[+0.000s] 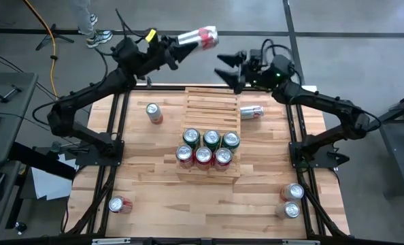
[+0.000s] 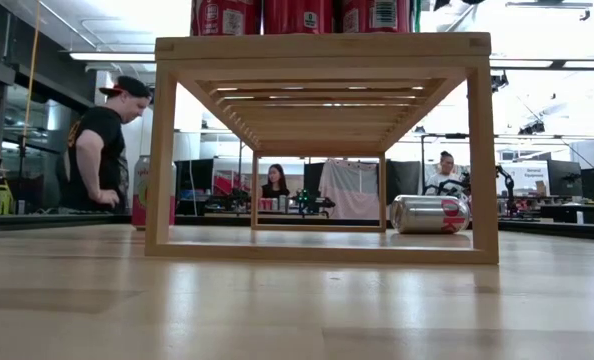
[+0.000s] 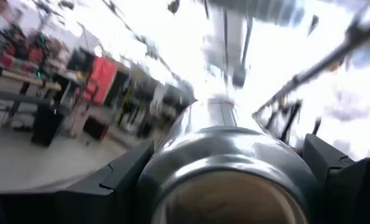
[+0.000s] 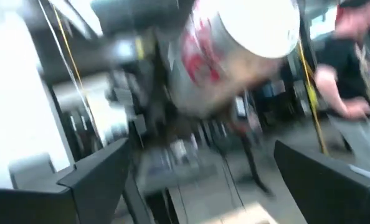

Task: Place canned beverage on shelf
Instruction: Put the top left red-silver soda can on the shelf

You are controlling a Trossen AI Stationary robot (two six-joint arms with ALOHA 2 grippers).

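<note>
1. One silver-and-red can [image 1: 198,38] is lying sideways in the air just past the far edge of the shelf [image 1: 210,109], long axis pointing from the left gripper [image 1: 177,53] toward the right gripper [image 1: 224,71].
2. Left fingers are pinching its base; the right ones are gaping wide, holding nothing.
3. Wrist views are smearing badly, so the label's unreadable.
4. Six cans [image 1: 207,148] are sitting on the pale slatted wood.

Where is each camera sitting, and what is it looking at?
High view: overhead, looking down on both arms, shelf; left gripper holds can.
Low view: tabletop height, facing the shelf; no arms.
Left wrist: past own fingers, along the can.
Right wrist: right gripper open, facing that same can, shared with high view.
</note>
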